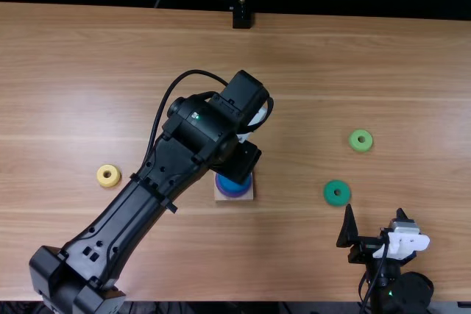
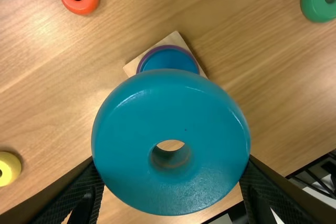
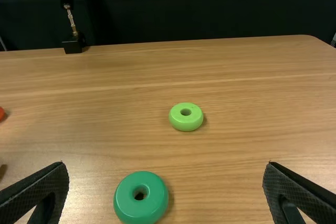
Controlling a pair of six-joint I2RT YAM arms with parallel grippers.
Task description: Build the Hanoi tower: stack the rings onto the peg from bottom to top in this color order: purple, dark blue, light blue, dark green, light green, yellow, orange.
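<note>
Ring of light blue (image 2: pixel 170 192), glossy and doughnut-round, sits clamped in the ribbed black left pincer (image 2: pixel 170 174). Partly hidden below it lies a square pale-wood base (image 2: pixel 177 38) with a dark blue ring (image 2: pixel 168 60) over a purple ring (image 1: pixel 233 195). The left arm (image 1: pixel 125 218) is nearer (the right pincer (image 3: pixel 165 182) gapes wide, empty). Straight grain streaks the worktop (image 1: pixel 294 71).

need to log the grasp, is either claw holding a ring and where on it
The left claw grips the light blue ring by its outer rim, on opposite sides; the right claw holds nothing
</note>
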